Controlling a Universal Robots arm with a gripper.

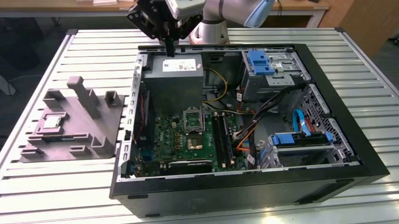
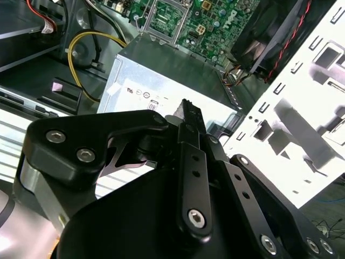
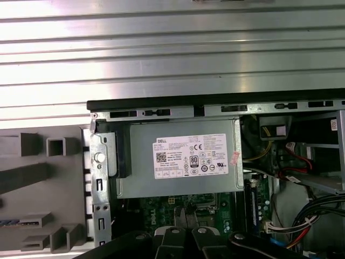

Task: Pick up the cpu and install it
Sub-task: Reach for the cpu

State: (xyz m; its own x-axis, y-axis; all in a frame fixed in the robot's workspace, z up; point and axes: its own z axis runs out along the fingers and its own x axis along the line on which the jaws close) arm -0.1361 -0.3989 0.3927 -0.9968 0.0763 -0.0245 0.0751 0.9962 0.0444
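Observation:
The cpu (image 1: 51, 122), a small silvery square with a pale rim, lies in a recess of the grey holder block (image 1: 74, 135) on the table at the exterior view's left, outside the computer case. My gripper (image 1: 169, 51) hangs above the case's back edge, over the grey power supply box (image 1: 177, 81), far from the cpu. Its fingers are pressed together with nothing between them, as both wrist views also show the gripper (image 2: 188, 108) (image 3: 186, 215). The dark metal-framed socket (image 1: 193, 120) (image 2: 168, 16) sits on the green motherboard in front of the power supply.
The open black computer case (image 1: 349, 140) takes up the table's middle and holds drive bays with blue clips (image 1: 260, 63), cables and a fan. The slatted metal table (image 1: 62, 186) is bare around the holder block. The arm's base (image 1: 209, 28) stands behind the case.

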